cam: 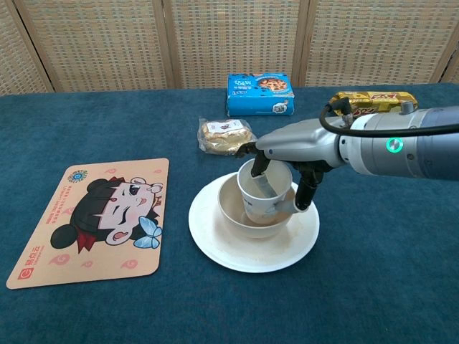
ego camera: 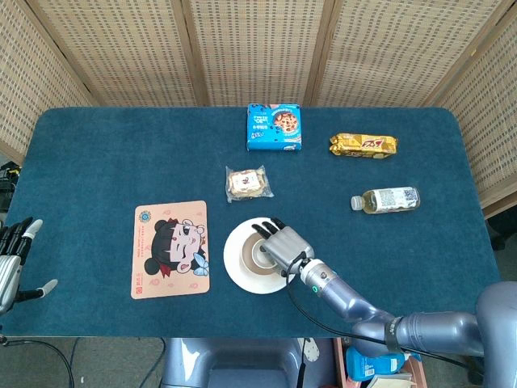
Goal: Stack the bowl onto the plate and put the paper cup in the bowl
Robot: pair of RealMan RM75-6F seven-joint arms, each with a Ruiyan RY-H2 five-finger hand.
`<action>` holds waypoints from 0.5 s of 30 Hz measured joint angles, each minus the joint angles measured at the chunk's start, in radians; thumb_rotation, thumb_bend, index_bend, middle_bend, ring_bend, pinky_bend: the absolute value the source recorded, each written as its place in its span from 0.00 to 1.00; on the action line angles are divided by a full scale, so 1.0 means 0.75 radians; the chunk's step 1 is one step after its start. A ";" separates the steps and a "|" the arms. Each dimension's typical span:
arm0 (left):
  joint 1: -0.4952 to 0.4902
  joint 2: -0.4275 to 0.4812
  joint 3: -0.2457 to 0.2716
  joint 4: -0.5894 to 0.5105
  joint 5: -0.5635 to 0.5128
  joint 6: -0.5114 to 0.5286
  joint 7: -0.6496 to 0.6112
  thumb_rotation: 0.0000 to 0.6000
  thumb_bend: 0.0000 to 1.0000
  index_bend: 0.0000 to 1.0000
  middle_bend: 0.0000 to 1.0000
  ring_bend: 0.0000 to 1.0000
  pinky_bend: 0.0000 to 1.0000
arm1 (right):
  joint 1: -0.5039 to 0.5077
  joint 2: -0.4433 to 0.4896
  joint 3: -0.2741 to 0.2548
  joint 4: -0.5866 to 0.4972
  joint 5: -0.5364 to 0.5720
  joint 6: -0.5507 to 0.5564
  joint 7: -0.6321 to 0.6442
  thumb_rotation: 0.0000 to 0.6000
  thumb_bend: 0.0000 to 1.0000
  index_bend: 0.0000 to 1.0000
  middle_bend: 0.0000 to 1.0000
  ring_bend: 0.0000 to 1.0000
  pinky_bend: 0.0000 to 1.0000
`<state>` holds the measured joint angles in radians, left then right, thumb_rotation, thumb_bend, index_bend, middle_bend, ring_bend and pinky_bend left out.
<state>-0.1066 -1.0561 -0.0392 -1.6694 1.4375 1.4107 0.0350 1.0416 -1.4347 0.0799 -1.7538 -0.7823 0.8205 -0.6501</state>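
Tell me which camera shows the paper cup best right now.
The chest view: the paper cup sits upright inside the bowl, gripped at its rim by the right hand. In the head view that hand covers most of the cup.

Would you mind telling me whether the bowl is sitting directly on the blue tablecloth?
No, the bowl sits on the white plate, with the paper cup inside it.
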 measured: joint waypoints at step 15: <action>0.003 0.003 0.004 0.002 0.005 0.005 -0.009 1.00 0.00 0.00 0.00 0.00 0.00 | 0.039 0.056 -0.022 -0.110 0.038 0.028 0.013 1.00 0.43 0.15 0.00 0.00 0.00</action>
<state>-0.1045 -1.0536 -0.0364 -1.6680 1.4410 1.4148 0.0279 1.0710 -1.3925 0.0631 -1.8359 -0.7535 0.8413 -0.6402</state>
